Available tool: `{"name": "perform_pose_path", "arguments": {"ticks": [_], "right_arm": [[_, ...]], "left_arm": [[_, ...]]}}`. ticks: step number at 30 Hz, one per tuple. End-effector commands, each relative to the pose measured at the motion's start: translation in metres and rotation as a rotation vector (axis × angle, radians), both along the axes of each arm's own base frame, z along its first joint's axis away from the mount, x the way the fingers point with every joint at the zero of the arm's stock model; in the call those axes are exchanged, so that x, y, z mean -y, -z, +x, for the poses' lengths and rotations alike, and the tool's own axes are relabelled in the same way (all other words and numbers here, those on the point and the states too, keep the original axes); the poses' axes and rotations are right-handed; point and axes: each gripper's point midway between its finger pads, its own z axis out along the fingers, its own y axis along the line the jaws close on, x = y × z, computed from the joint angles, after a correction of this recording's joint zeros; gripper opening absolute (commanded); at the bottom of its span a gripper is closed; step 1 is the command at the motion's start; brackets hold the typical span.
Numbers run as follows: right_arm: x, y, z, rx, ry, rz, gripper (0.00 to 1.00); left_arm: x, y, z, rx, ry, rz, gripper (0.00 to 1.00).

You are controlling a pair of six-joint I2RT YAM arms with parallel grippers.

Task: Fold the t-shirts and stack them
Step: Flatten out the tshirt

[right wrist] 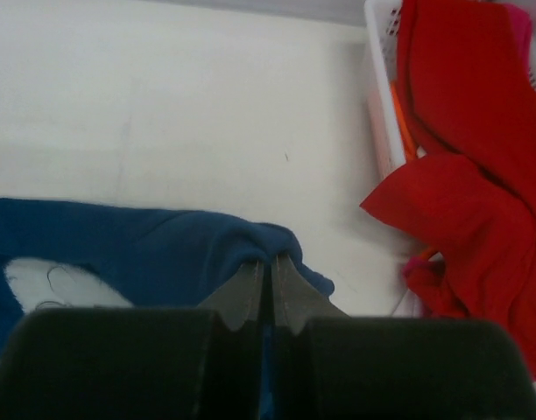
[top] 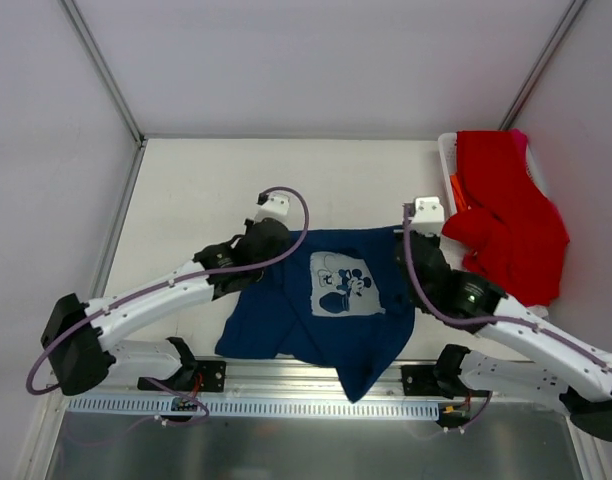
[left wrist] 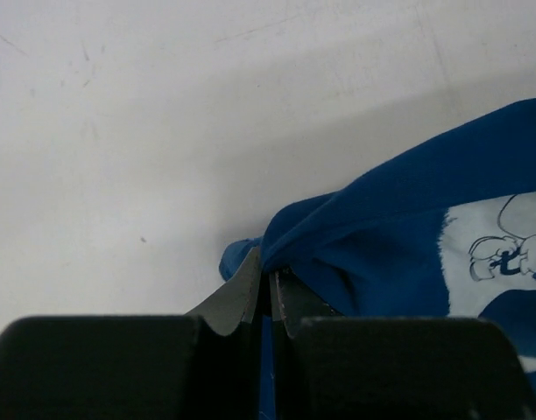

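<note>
Your left hand (left wrist: pixel 266 282) and right hand (right wrist: pixel 268 269) are each clamping a far corner of the navy shirt (top: pixel 371 330), left of the basket (top: pixel 446 150).

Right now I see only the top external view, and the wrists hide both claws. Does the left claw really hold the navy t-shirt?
Observer: Yes. In the left wrist view, the left claw is shut on a bunched edge of the navy t-shirt.
Operator: And the right one?
Observer: In the right wrist view, the right claw is also shut, pinching a fold of the same shirt.
Operator: Is the red cloth caught in it?
Observer: No. The red t-shirt lies apart from that claw, with bare table between them, and hangs out of the white basket.
</note>
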Motion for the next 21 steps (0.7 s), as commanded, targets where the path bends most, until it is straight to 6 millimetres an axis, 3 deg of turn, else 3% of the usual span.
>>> {"name": "perform_pose_path", "arguments": {"ticks": [1,3,4,5,6,7,8,9,10,11,12,14,15,16,18,21], "right_arm": [[-0.023,0.016,0.034,-0.097,-0.102,0.003,0.0],[-0.036,0.039,0.056,-0.188,-0.157,0.018,0.0],[-0.017,0.04,0.077,-0.202,-0.092,0.045,0.0],[-0.017,0.062,0.091,-0.273,-0.081,0.029,0.0],[-0.017,0.072,0.1,-0.319,-0.097,0.053,0.0],[-0.001,0.079,0.115,-0.347,-0.052,0.071,0.0],[-0.001,0.074,0.13,-0.344,-0.054,0.085,0.0],[-0.003,0.095,0.142,-0.403,-0.059,0.075,0.0],[0.002,0.1,0.153,-0.414,-0.043,0.074,0.0],[0.0,0.093,0.166,-0.401,-0.041,0.068,0.0],[-0.001,0.114,0.177,-0.448,-0.03,0.046,0.0],[-0.003,0.123,0.195,-0.471,-0.021,0.035,0.0],[-0.009,0.114,0.211,-0.448,-0.031,0.038,0.0],[-0.011,0.137,0.221,-0.496,-0.027,0.019,0.0],[-0.017,0.145,0.237,-0.51,-0.033,0.012,0.0],[-0.024,0.158,0.269,-0.515,-0.036,0.009,0.0]], "left_arm": [[0.025,-0.029,0.049,0.07,0.039,-0.143,0.0],[0.027,-0.031,0.069,0.055,0.066,-0.151,0.0],[0.009,-0.03,0.085,0.051,0.025,-0.15,0.0],[0.002,-0.029,0.095,0.046,0.017,-0.148,0.0],[0.0,-0.021,0.108,0.018,0.019,-0.154,0.0],[-0.008,-0.018,0.118,0.006,-0.001,-0.16,0.0],[-0.029,-0.014,0.133,-0.003,-0.044,-0.159,0.0],[-0.027,-0.005,0.146,-0.031,-0.029,-0.171,0.0],[-0.032,0.0,0.154,-0.041,-0.029,-0.167,0.0],[-0.043,0.018,0.167,-0.072,-0.041,-0.134,0.0],[-0.044,0.018,0.178,-0.065,-0.037,-0.13,0.0],[-0.049,0.03,0.197,-0.068,-0.04,-0.115,0.0],[-0.056,0.043,0.214,-0.091,-0.056,-0.111,0.0],[-0.056,0.05,0.221,-0.105,-0.043,-0.118,0.0],[-0.062,0.068,0.24,-0.133,-0.05,-0.119,0.0],[-0.078,0.07,0.269,-0.154,-0.066,-0.151,0.0]]}}
